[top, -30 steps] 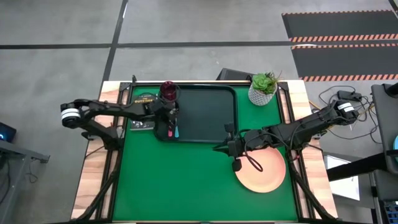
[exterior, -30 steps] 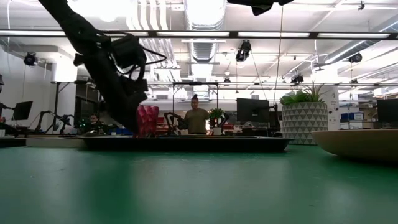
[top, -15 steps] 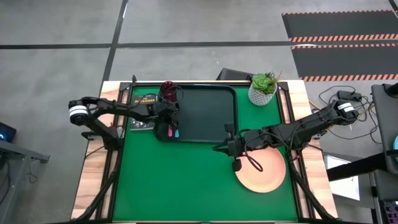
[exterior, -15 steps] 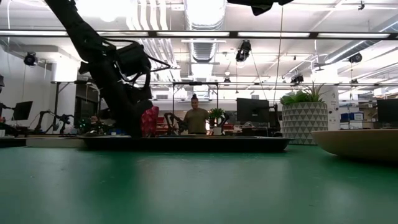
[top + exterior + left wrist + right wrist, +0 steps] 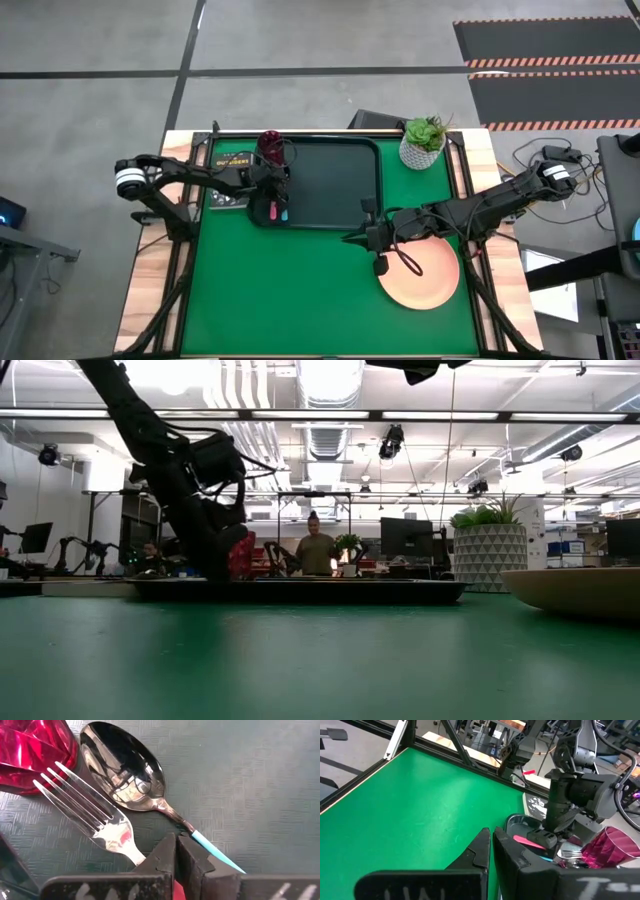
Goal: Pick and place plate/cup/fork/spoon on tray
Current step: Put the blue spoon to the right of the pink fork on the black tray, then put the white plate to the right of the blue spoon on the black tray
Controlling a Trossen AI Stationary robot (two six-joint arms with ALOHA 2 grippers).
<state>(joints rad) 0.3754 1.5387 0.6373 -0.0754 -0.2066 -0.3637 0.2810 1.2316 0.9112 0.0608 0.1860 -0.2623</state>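
The dark tray [image 5: 335, 160] lies at the table's far middle. On its left part the red cup [image 5: 270, 147] stands upright. The fork [image 5: 95, 815] and the spoon [image 5: 125, 770] lie flat side by side just near of the cup. My left gripper [image 5: 176, 855] is shut, low over the fork's neck and beside the spoon's blue handle [image 5: 215, 851]. The peach plate [image 5: 425, 280] lies flat on the green table at the near right. My right gripper [image 5: 350, 238] is shut and empty, high above the table near the tray's near right corner. My left gripper's shut fingers [image 5: 160, 857] stand over the fork where the metal neck meets the handle, slanting down from the table's left. The fingers hide that spot, so I cannot tell whether they touch the fork. The fork lies flat on the tray.
A white pot with a green plant [image 5: 423, 145] stands at the tray's far right. A black book [image 5: 228, 165] lies left of the tray under my left arm. Bare green table [image 5: 280, 290] spreads at the near left. People and desks show beyond the table.
My left gripper has gone down toward the tray beside the cup and a little toward the table's right edge. The fork, the spoon and the cup have stayed where they were.
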